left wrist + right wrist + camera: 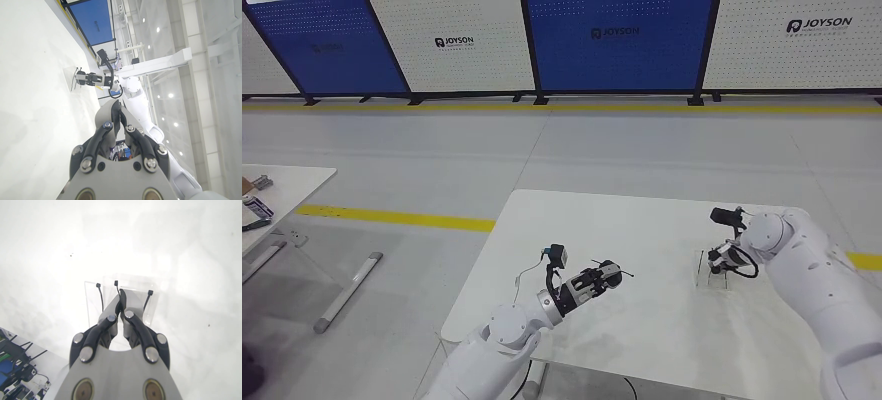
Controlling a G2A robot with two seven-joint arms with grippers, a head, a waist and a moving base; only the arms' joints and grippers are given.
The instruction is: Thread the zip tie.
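Note:
A clear acrylic stand [90,306] holds three black zip ties upright near the table's right side, also seen as the stand [704,272]. My right gripper [121,295] is shut on the strap of the middle zip tie [115,283], just below its head. The other two zip ties [98,285] [150,293] stand to either side of it. My left gripper [119,109] is shut and held above the table's front middle. In the top view a thin black zip tie [628,272] sticks out across the left gripper [608,273]. From the left wrist, the right gripper [78,78] shows at the stand [68,74].
The white table [642,330] has bare room between the two arms. Its front edge runs close under the left arm. A second table [282,185] with small items stands at far left. Blue and white panels [622,45] close off the back.

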